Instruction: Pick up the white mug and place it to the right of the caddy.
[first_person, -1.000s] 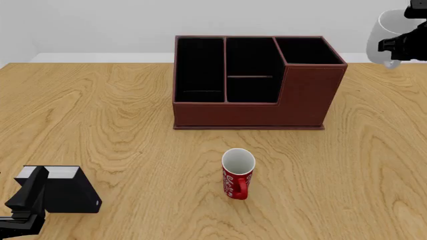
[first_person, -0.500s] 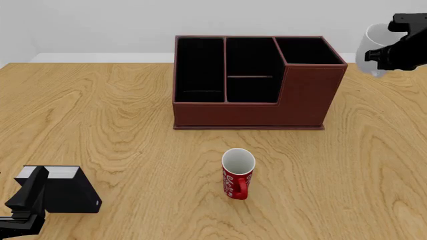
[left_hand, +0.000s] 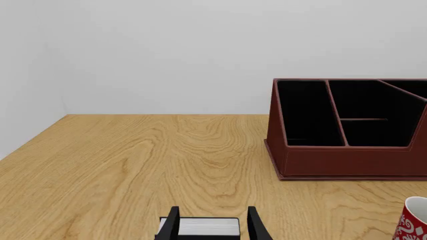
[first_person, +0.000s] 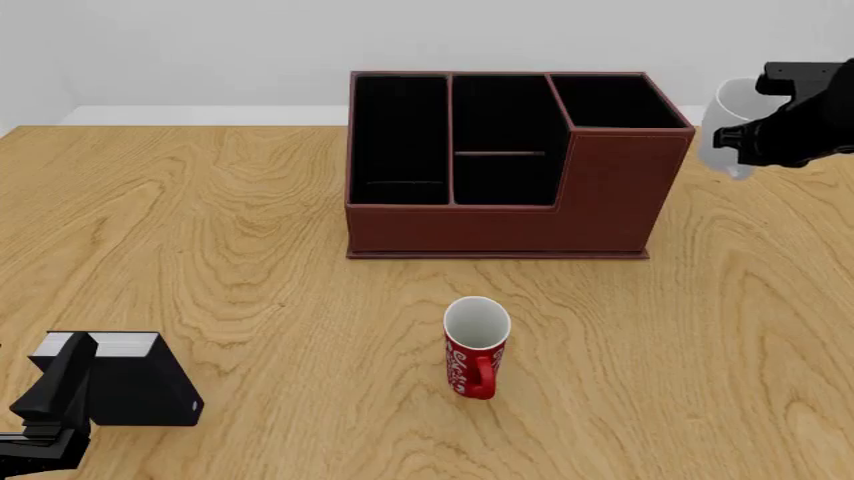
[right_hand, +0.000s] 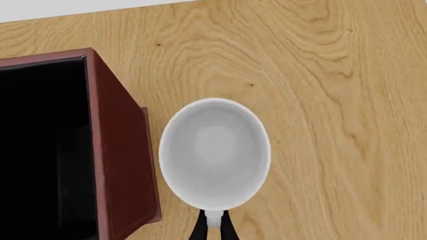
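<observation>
Nearest us in the front view, our left gripper (first_person: 47, 400) rests low at the near left corner of the wooden table (first_person: 240, 250), its fingers set on either side of the small black box with a white top (first_person: 127, 378); we cannot tell whether they press on it. Ahead and to the right of that gripper stands the red mug with white lettering (first_person: 475, 348), upright, mouth open upward. Farther on sits the caddy (first_person: 514, 165), its black-lined compartments open to the top and its taller section at the far right corner. Our right gripper (first_person: 763, 125) is up off the table at the far right, pinched tight on the handle of the white mug (first_person: 731, 125). The mug hangs directly in front of its fingers, mouth facing the wrist camera, and the caddy's right wall lies just beside it, apart from it
</observation>
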